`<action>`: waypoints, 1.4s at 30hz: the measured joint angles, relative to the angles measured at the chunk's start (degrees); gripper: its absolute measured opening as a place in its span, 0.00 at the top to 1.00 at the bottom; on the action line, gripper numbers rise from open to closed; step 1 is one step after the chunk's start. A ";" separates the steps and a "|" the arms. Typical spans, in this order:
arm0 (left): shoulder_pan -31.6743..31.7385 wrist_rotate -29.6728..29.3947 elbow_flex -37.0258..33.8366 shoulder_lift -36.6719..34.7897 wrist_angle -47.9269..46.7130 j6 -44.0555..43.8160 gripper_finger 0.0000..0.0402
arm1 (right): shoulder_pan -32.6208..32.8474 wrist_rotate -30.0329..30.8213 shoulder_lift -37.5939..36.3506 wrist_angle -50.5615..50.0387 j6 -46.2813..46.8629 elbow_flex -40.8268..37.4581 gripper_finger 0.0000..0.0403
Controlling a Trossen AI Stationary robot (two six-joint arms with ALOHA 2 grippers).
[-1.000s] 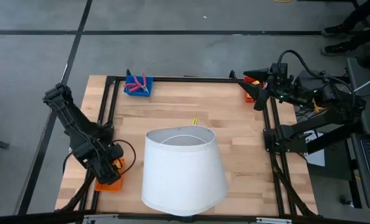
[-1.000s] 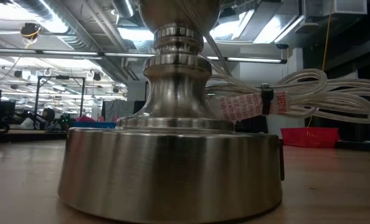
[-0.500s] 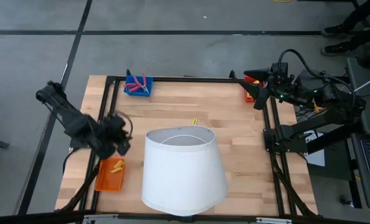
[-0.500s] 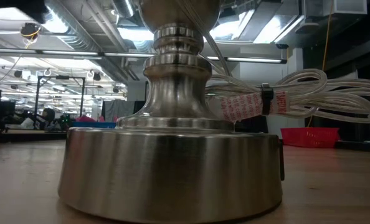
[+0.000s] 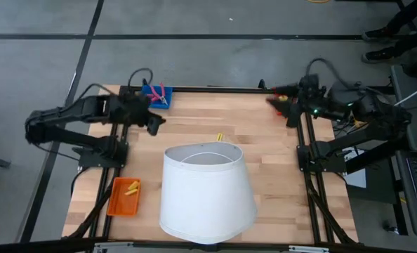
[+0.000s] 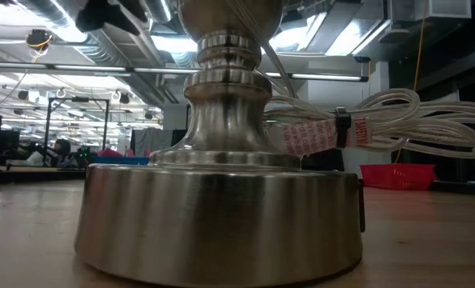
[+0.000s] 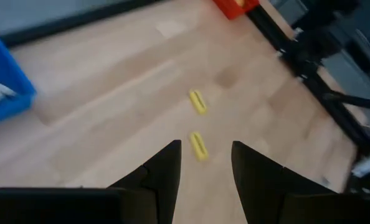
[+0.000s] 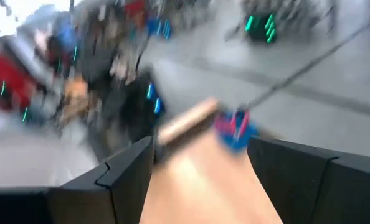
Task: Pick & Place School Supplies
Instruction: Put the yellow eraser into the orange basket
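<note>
Two small yellow stick-like pieces (image 7: pixel 198 102) lie flat on the wooden table just beyond the white lampshade's far rim; only one of them shows in the high view (image 5: pixel 221 137). More yellow pieces (image 5: pixel 130 187) lie in the orange tray (image 5: pixel 117 204) at the near left. Pink-handled pliers (image 5: pixel 157 95) rest in the blue tray (image 5: pixel 147 100) at the far left. My left gripper (image 5: pixel 156 122) hovers open beside the blue tray, its fingers (image 7: pixel 166 168) pointing toward the yellow pieces, nothing between them. My right gripper (image 5: pixel 273 98) hangs open above the red tray (image 5: pixel 281 109) at the far right.
A large white lampshade (image 5: pixel 207 191) fills the table's near middle. Its metal base (image 6: pixel 221 216) and a bundled cord (image 6: pixel 365 128) block most of the low view. A black frame (image 5: pixel 194 89) runs along the table's edges. Bare wood lies between the shade and the far edge.
My left gripper has risen from over the orange tray at the near left and swung toward the far edge, ending beside the blue tray, turned toward the table's middle. Yellow pieces now show in the orange tray where the gripper stood.
</note>
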 joint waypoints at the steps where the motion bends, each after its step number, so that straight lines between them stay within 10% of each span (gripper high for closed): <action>1: 2.41 0.89 0.00 0.03 0.28 2.10 0.66 | 0.00 -2.47 0.35 -2.87 0.82 0.02 0.34; 8: 15.42 10.19 -0.13 0.23 0.67 7.76 0.66 | 1.99 -11.94 3.29 -22.18 12.18 -6.05 0.34; 24: 15.22 11.06 -0.57 -2.21 4.32 -5.64 0.66 | -2.94 -10.57 3.29 20.61 46.46 -45.89 0.39; 42: 11.47 4.18 -0.57 -1.31 8.56 -13.86 0.66 | -13.38 -26.80 28.31 48.13 45.08 -48.90 0.44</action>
